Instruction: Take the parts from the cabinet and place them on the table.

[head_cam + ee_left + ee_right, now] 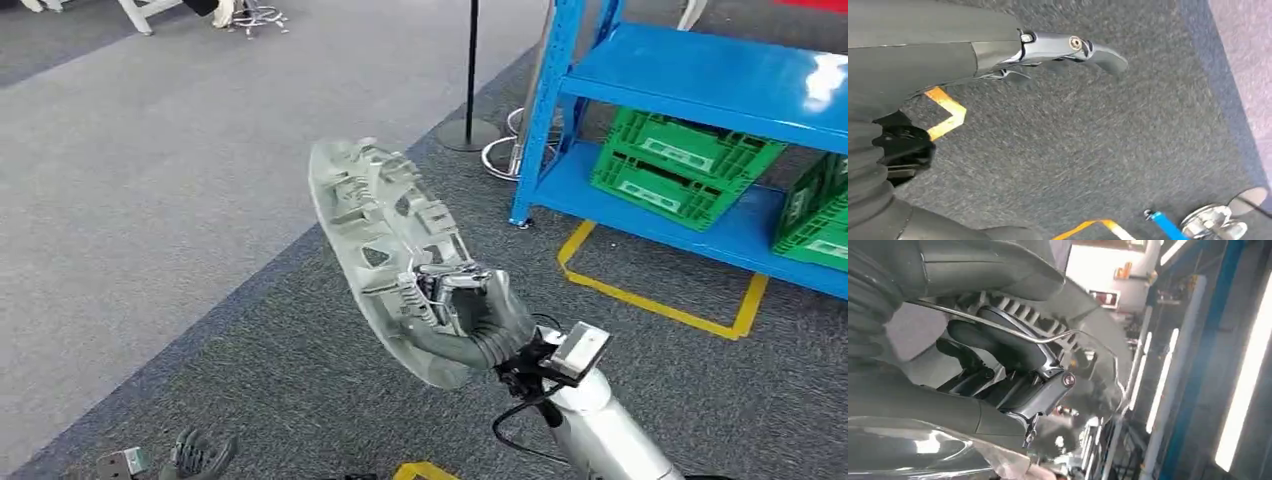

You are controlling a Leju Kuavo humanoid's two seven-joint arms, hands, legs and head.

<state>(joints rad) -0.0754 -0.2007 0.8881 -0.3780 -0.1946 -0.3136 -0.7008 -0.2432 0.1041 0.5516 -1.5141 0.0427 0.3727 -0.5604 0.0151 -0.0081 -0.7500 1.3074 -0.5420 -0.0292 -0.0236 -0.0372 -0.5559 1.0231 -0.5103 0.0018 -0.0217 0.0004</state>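
Note:
A long curved grey plastic part (385, 225) with ribs and clips is held up in the air over the carpet, tilted up and to the left. My right hand (480, 315) grips its lower end, fingers wrapped around the ribbed edge. In the right wrist view the same part (1083, 305) lies across the fingers (1013, 347). My left hand (200, 455) hangs low at the bottom left with its fingers apart and nothing in it; the left wrist view has its fingers (1073, 47) over dark carpet.
A blue steel rack (700, 75) stands at the upper right, with green crates (680, 160) on its lower shelf. Yellow floor tape (660, 300) marks its front. A black post on a round base (468, 130) stands left of the rack. Light grey floor spreads to the left.

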